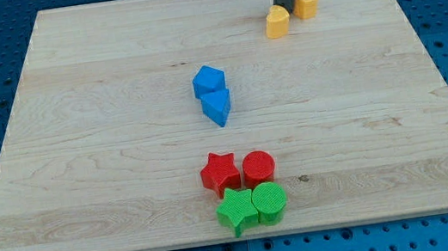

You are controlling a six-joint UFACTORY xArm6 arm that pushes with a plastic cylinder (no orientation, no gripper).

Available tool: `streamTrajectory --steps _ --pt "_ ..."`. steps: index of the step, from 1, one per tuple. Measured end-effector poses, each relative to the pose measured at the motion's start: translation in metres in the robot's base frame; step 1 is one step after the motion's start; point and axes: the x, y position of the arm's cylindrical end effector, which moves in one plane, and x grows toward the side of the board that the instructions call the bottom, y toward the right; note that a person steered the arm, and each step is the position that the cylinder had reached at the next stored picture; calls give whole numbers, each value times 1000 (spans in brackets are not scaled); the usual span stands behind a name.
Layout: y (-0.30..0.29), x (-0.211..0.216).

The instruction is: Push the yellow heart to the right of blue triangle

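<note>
Rod, no pincer to open or close: my tip touches the yellow heart just below-left; blue triangle lies farther below-left.

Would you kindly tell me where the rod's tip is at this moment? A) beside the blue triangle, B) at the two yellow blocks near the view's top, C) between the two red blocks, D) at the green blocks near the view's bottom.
B: my tip sits between the two yellow blocks, just above the yellow heart and left of the other yellow block, far from the blue triangle.
</note>
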Motion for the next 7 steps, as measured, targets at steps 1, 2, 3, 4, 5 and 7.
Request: streamTrajectory --steps 1,2,3,4,5,7 --pt "1 10" --pt "-19 36" --pt "-31 42" --pt "-61 29" --pt "-53 48" --pt "-46 79"
